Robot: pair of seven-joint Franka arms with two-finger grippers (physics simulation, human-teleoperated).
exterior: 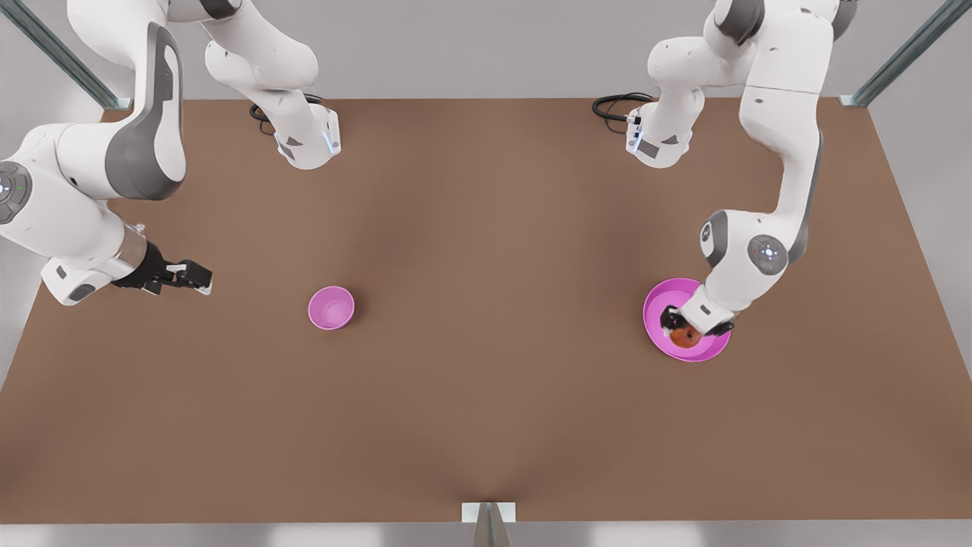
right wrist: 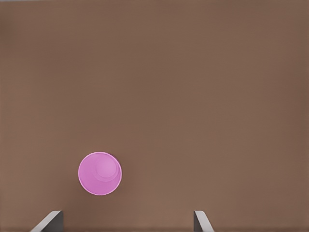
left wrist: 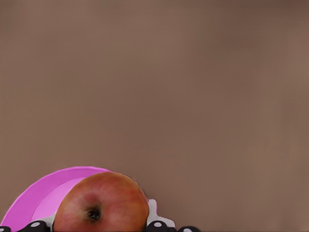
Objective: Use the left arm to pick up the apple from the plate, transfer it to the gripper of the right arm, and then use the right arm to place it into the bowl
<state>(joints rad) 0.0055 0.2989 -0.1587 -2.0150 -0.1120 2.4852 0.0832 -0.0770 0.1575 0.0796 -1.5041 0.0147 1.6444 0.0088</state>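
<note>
The red-orange apple is held above the magenta plate at the front view's right. My left gripper is raised above the plate, its fingers pressed against both sides of the apple. At the front view's left, the right gripper hovers open and holds nothing, pointing toward the table's middle. The small pink bowl stands on the table a short way from the right gripper.
The brown table is bare between bowl and plate. Both arm bases stand at the far edge with black cables beside them. A small metal bracket sits at the near edge.
</note>
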